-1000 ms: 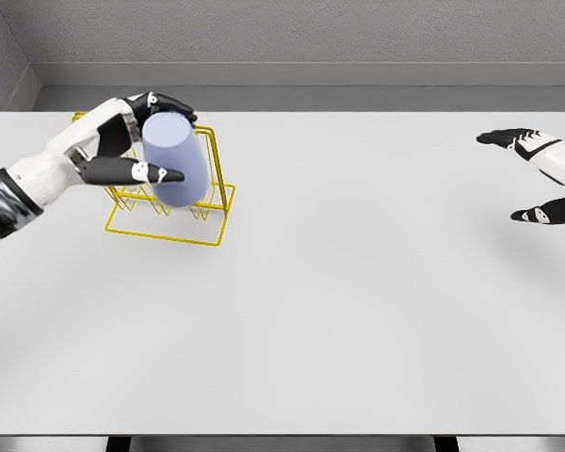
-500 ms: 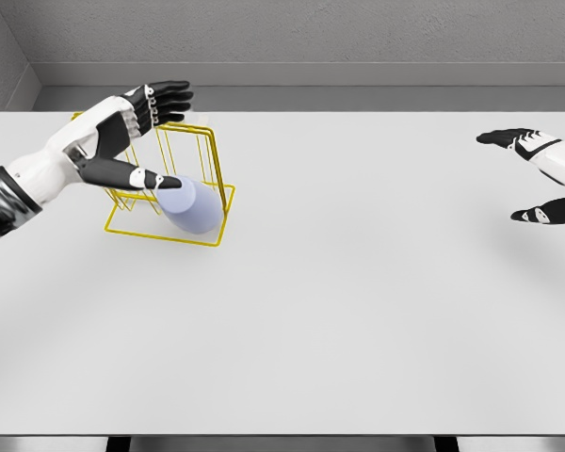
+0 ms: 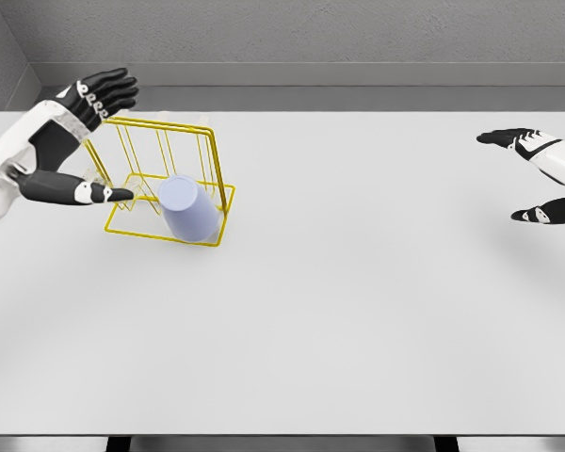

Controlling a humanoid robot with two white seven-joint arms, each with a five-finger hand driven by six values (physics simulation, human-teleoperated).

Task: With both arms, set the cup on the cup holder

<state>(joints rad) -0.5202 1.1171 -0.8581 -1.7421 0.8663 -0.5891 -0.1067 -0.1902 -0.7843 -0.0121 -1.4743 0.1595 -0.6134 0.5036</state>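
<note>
Pale blue cup (image 3: 189,209) seated upside down inside yellow wire cup holder (image 3: 210,155) — apparently delivered. Left hand (image 3: 71,141) beside the rack, fingers spread, holding nothing; right hand (image 3: 542,176) well apart at the table's (image 3: 358,301) far edge — open, idle.

The cup (image 3: 189,209) is pale lavender-blue, plain and unpatterned. The holder (image 3: 160,184) around it is bright yellow wire. The surface (image 3: 358,301) is plain white, and the wall (image 3: 311,33) at twelve o'clock is mottled grey. The left hand (image 3: 66,141) at ten o'clock has a white back and black fingers; the right hand (image 3: 539,177) at three o'clock is coloured likewise.
</note>
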